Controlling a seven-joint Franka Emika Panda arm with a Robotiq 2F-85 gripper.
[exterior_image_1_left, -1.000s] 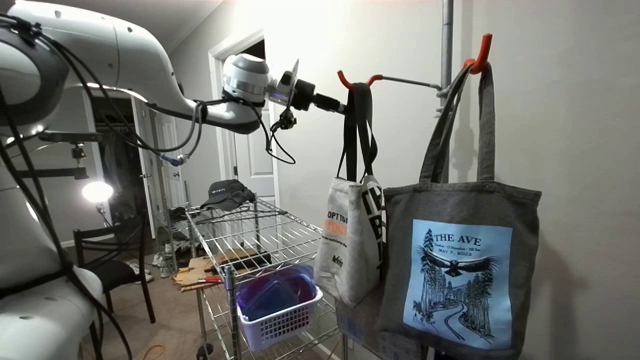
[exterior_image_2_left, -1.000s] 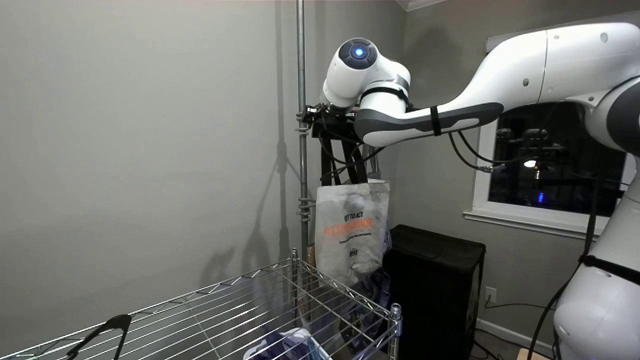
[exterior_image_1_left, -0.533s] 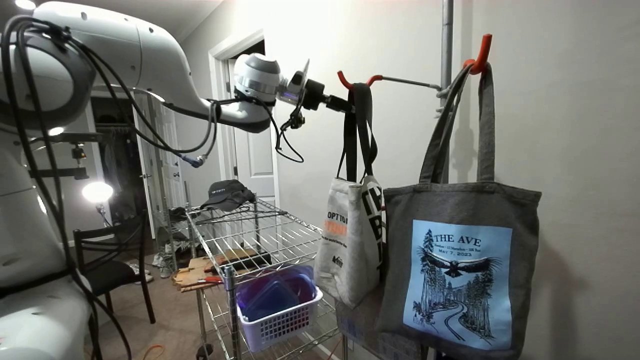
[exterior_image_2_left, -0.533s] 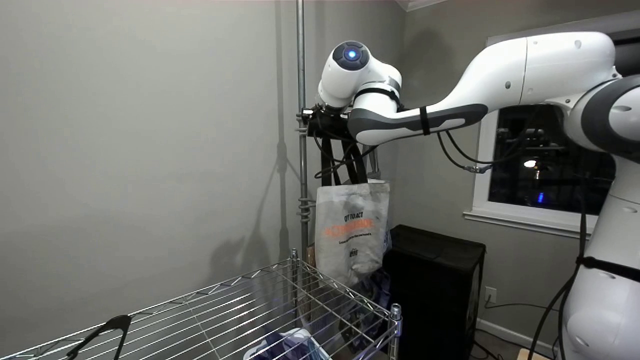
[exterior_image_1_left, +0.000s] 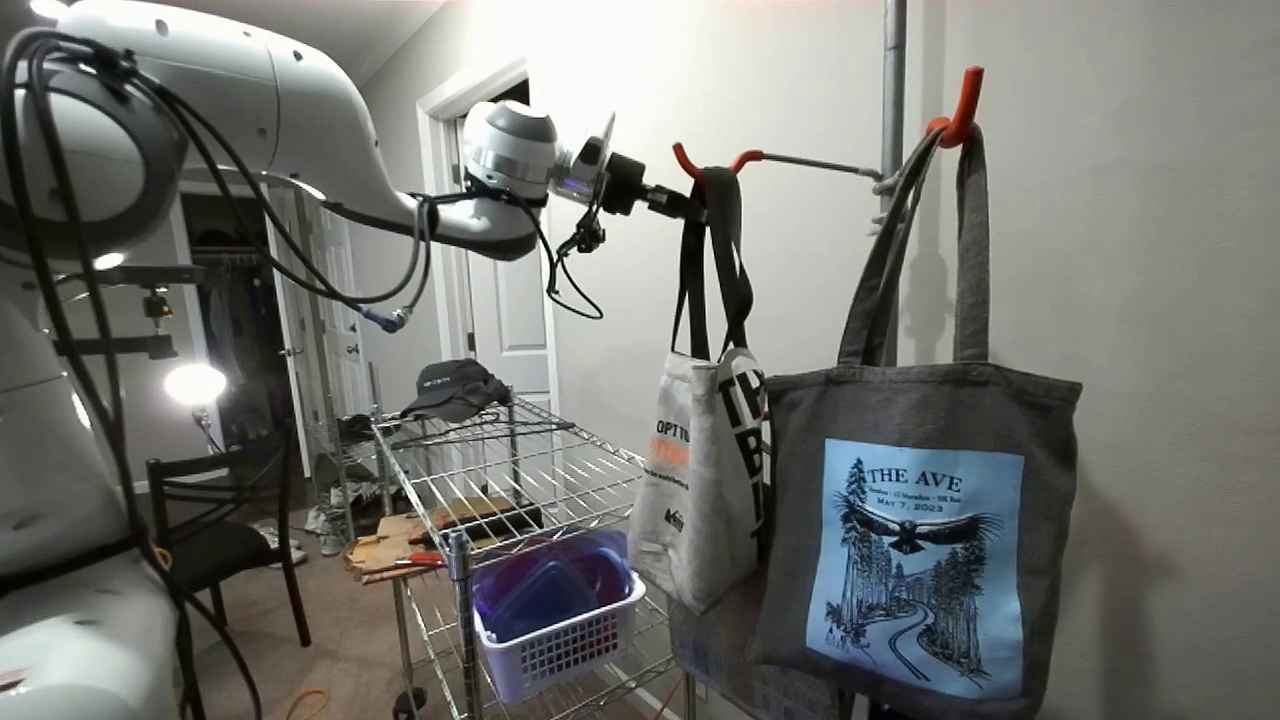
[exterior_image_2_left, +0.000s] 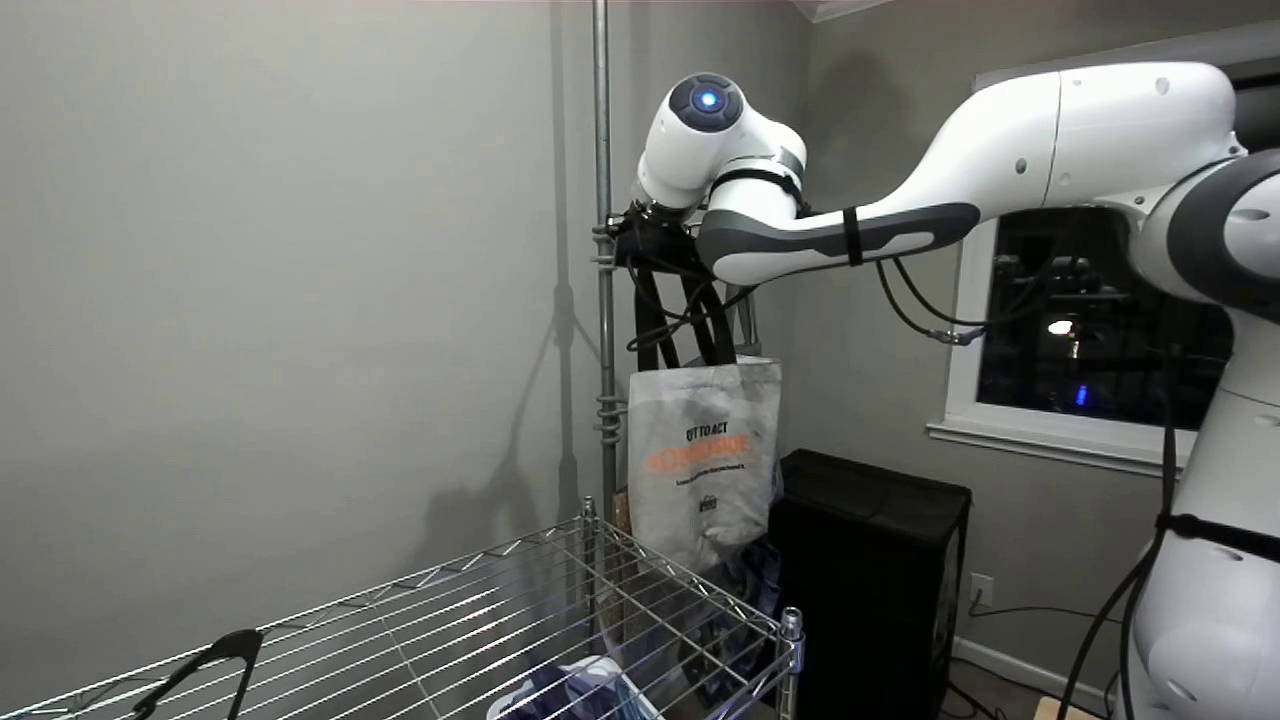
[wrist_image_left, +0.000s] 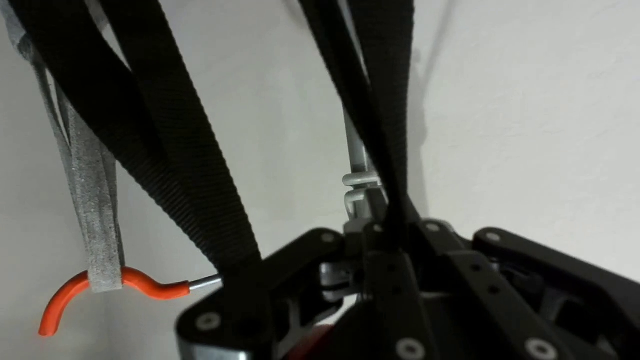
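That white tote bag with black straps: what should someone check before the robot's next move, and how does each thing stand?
Gripper closed on a black strap: ok; the wrist view shows it in the grip.
All strap strands caught: not ok; other strands run outside the grip at that view's left.
White tote bag supported: ok; its straps loop over a red-orange hook in an exterior view.
Grey tote bag clear of it: cannot tell; they overlap in that view.
Wire rack clear of it: cannot tell; they overlap there as well.
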